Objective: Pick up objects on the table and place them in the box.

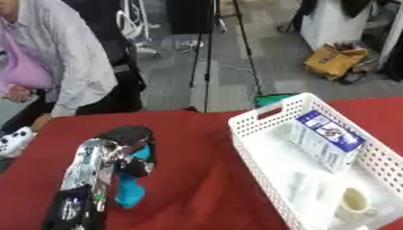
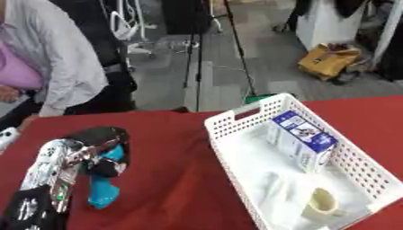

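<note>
Pick step in hand. Left robot hand point(image 1: 130, 150) at near-left of counter point(image 1: 197, 179), red cloth over it, fingers curled round a turquoise object point(image 1: 130, 191) that sticks out below the hand toward the near edge. Object looks clear of the cloth or barely off it; cannot tell for certain. Exact kind of object not readable, just turquoise, elongated, rounded end.

White perforated box point(image 1: 260, 119) on right side of counter, well apart from the hand. Already inside: blue-and-white carton point(image 1: 327, 139) at far end, leaning on the right wall; cream cup point(image 1: 354, 200) at near end; some pale soft stuff between, unclear.

Right robot hand not visible in either view.

Next, by judgement: lift higher, carry right across the open cloth, clear the box's near-left wall, release over the free middle patch between carton and cup. Risk: long object catching the rim or tipping the cup.
</note>
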`<state>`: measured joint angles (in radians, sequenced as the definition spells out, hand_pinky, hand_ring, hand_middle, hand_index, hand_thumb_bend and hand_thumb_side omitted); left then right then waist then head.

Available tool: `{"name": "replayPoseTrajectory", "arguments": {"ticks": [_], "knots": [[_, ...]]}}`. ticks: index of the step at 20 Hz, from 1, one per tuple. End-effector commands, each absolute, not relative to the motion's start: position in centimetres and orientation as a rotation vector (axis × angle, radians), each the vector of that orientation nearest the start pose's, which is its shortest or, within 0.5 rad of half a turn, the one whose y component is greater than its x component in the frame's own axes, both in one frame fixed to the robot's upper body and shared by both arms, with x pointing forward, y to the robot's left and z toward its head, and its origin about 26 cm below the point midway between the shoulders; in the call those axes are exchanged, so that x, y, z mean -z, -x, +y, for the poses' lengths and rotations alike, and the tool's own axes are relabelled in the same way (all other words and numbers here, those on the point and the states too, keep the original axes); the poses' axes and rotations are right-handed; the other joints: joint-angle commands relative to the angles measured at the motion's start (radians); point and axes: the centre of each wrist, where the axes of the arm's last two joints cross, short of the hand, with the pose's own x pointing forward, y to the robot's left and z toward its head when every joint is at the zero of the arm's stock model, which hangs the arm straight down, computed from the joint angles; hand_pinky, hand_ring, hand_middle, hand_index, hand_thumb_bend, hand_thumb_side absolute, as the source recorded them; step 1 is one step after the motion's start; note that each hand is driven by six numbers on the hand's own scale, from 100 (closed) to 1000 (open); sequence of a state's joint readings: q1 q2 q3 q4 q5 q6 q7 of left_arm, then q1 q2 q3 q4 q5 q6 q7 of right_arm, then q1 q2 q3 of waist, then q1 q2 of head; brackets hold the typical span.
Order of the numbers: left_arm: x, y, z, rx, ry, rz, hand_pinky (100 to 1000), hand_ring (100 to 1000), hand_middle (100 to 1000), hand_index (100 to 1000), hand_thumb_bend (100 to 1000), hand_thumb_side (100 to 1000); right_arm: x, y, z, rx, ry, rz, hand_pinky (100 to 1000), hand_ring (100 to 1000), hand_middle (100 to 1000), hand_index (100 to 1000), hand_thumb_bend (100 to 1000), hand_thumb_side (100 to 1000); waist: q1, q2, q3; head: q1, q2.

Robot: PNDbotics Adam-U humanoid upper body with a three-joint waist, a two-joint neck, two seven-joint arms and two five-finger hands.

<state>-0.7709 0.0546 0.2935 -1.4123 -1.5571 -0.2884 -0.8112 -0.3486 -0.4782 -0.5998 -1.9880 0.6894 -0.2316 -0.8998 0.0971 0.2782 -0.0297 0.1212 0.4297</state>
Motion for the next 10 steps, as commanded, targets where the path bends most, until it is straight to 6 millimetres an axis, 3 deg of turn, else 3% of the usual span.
{"name": "replayPoseTrajectory", "arguments": {"ticks": [1, 10], "knots": [[-20.56, -42.66, 24.29, 1.678, -0.93, -1.067, 272, 662, 841, 693, 100, 300, -28.79, -25.0, -41.45, -0.536, -1.802, 2.277, 703, 541, 407, 401, 100, 461, -0.013, -0.01, 0.001, -0.002, -0.009], [-20.24, -42.7, 24.38, 1.643, -0.886, -1.103, 100, 519, 701, 648, 100, 288, -28.83, -24.97, -41.49, -0.54, -1.799, 2.276, 702, 541, 407, 402, 100, 455, -0.013, -0.009, 0.0, -0.002, -0.011]]}}
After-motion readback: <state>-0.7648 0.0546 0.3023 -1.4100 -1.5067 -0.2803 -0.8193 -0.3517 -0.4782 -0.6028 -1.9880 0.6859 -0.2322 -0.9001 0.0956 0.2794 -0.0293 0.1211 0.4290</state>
